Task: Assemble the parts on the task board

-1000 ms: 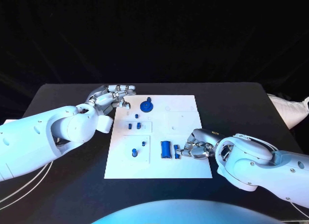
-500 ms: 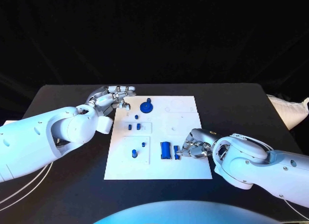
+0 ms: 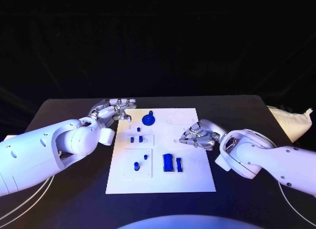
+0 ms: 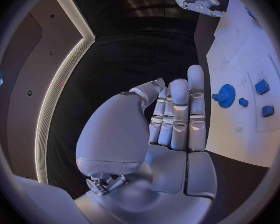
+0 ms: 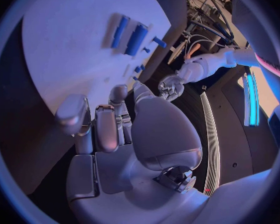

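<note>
The white task board (image 3: 193,167) lies mid-table. At its far end stands a blue gear (image 3: 148,119), also seen as the gear (image 4: 225,95) in front of my left hand. Below it sit two small blue pieces (image 3: 136,140) and a blue peg (image 3: 137,166). A wide blue bar (image 3: 168,163) and a thin one (image 3: 179,164) lie side by side. My left hand (image 3: 115,109) hovers at the board's far left corner, fingers straight and holding nothing. My right hand (image 3: 197,134) is over the board's right edge, beyond the bars, with its fingers loosely bent and nothing between them.
A white bag (image 3: 290,121) lies at the table's right edge. White cables (image 3: 20,205) run past the table's front left. The black table (image 3: 75,191) surrounds the board.
My right hand has drawn back from the thin blue bar towards the far side; the bar now lies free beside the wide one. The camera has shifted. The left hand stays put.
</note>
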You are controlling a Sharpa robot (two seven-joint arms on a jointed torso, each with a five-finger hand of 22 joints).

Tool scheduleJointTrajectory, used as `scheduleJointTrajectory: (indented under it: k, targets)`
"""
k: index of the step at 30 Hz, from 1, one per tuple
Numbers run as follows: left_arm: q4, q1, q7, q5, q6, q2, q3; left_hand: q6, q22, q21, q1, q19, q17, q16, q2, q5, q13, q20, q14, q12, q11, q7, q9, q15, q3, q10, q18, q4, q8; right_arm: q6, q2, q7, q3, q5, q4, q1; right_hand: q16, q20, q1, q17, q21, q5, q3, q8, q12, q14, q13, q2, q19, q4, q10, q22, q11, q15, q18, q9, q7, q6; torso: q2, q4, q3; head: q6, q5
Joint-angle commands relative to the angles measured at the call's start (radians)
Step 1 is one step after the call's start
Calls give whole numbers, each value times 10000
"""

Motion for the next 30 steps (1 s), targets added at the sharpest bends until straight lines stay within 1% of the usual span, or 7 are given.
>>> scheduleJointTrajectory:
  k: [1,9,20,21,23,25,30]
  targets:
    - [-294,-111,298,307,46,137,7,-80,-114,-227,-179,-241,-188,-265,-38,-18,-25,32,-310,40,26,10,-14,26,-174,-162,101,41,41,-482,399,3236,5,3815,-838,170,-668,86,412,-676,-643,-200,125,-42,-556,-71,-525,92,-289,-240,-306,-738,42,107,264,-81,73,-183,-355,-117,29,318,16]
    - [-1422,-416,756,630,96,646,10,-302,-1125,-1843,-233,-1841,-1567,-3007,7,-8,-298,335,-1746,-304,223,41,-35,339,-532,-575,52,210,-47,-114,1828,4936,90,7170,-3427,374,-6139,449,1368,-5475,-4596,-1060,878,-65,-3049,-2323,-3258,33,-2181,-769,-1374,-4542,495,566,748,-584,608,-956,-698,-211,140,1087,49]
    - [-2442,-620,1281,865,-373,1299,16,-476,-3485,-4667,-25,-4297,-3539,-7292,163,1,-322,1451,-2765,-1311,632,171,-38,1242,-783,-797,98,279,-504,925,2811,5718,225,8597,-5181,398,-11285,1679,1113,-9071,-9095,-1238,1776,-64,-5262,-4107,-7191,-417,-3531,-1085,-1484,-7634,1192,1706,795,-1600,831,-1386,-861,-198,287,1463,191]
    - [-2391,-594,775,616,-105,1246,10,-3388,-4728,-4934,-4076,-6674,-3899,-8006,419,-369,-943,604,-5616,-1642,98,-472,-693,815,-1923,-3927,-514,31,-1463,176,2722,4971,218,7671,-5079,401,-11641,1024,-3077,-9814,-9680,-1667,1149,-690,-5905,-7311,-7786,66,-6549,-1970,-4673,-8083,722,1335,112,-2191,263,-4108,-822,-203,211,1387,104]
    - [-2347,-595,795,605,-168,1233,11,-3709,-4981,-5038,-4497,-6921,-4026,-8251,1201,-393,-943,591,-5862,-1728,88,-482,-693,773,-2095,-4236,-514,31,-1463,113,2711,5001,194,7720,-5021,420,-11790,984,-3615,-10025,-9862,-1735,1100,-690,-5905,-7618,-7995,66,-6802,-1970,-5020,-8233,721,1321,109,-2303,200,-4416,-821,-217,205,1405,135]
    - [-2251,-596,837,581,-306,1204,14,-4198,-5212,-5786,-5193,-7321,-4103,-8404,1201,-464,-943,463,-6334,-1791,-1,-577,-693,703,-2297,-4756,-513,31,-1463,-25,2688,5067,142,7825,-4897,461,-11877,868,-4346,-10179,-9985,-1816,974,-690,-5905,-8148,-8126,66,-7304,-1970,-5556,-8331,644,563,109,-2412,95,-4876,-821,-248,191,1442,205]
    - [-1699,-604,1080,441,-1096,1041,31,-5368,-5750,-5786,-6822,-8269,-4279,-8747,1201,-1230,-943,146,-7455,-2556,-196,-816,-693,529,-2771,-5990,-734,31,-1463,-815,2551,5444,-155,8426,-4185,695,-12058,607,-6045,-10520,-10259,-1997,735,-690,-5905,-9413,-8412,66,-8486,-1970,-6829,-8547,469,563,-68,-2661,-138,-5966,-818,-411,118,1639,567]
